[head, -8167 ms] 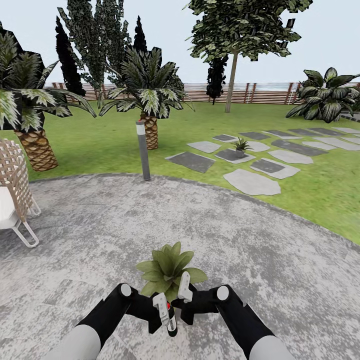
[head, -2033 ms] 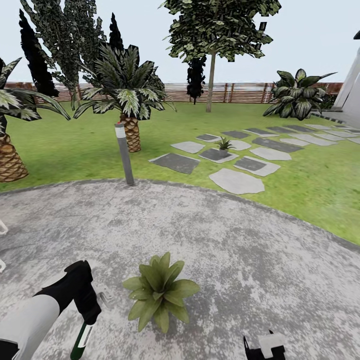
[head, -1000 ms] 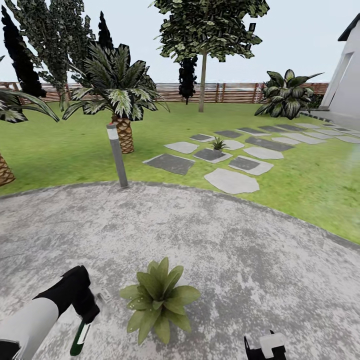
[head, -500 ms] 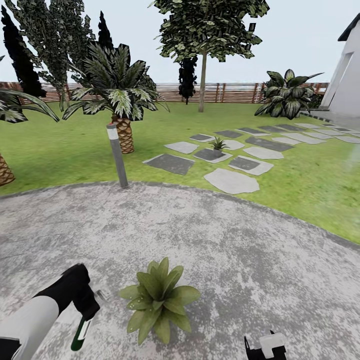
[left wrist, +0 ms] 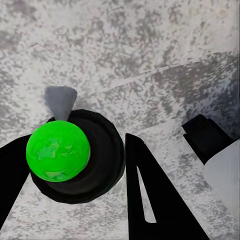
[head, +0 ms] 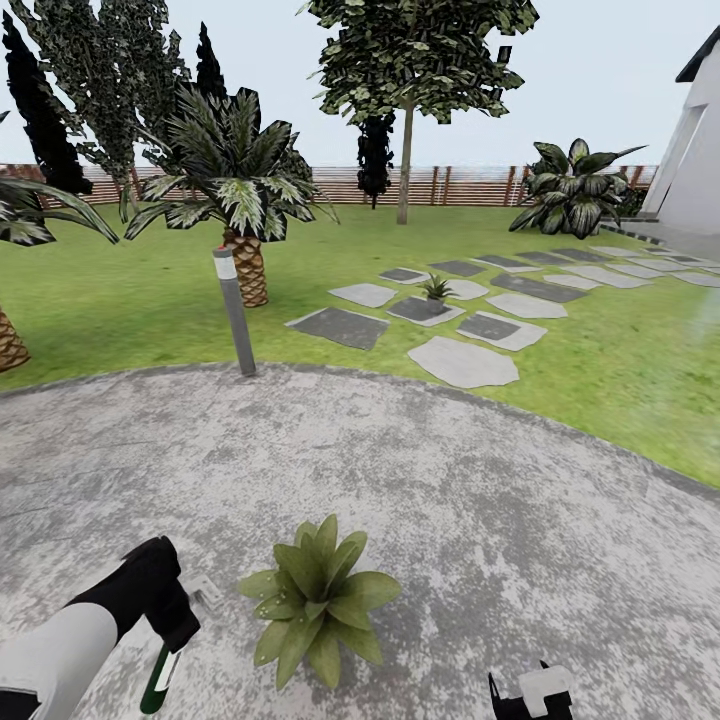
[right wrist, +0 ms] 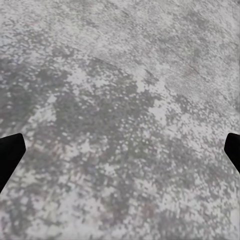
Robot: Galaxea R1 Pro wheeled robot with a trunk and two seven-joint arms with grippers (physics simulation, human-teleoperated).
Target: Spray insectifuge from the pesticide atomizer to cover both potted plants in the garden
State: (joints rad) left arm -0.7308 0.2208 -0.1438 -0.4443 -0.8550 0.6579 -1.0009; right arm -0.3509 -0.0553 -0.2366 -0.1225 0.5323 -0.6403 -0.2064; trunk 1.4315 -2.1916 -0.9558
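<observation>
The left gripper grasps the atomizer beside the near plant (right gripper spread wide).

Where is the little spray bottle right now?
In the head view, the pesticide atomizer hangs from the left gripper at lower left, over the grey patio, just left of the near potted plant.

White forearm, black wrist, black wedge-shaped gripper fingers
</observation>
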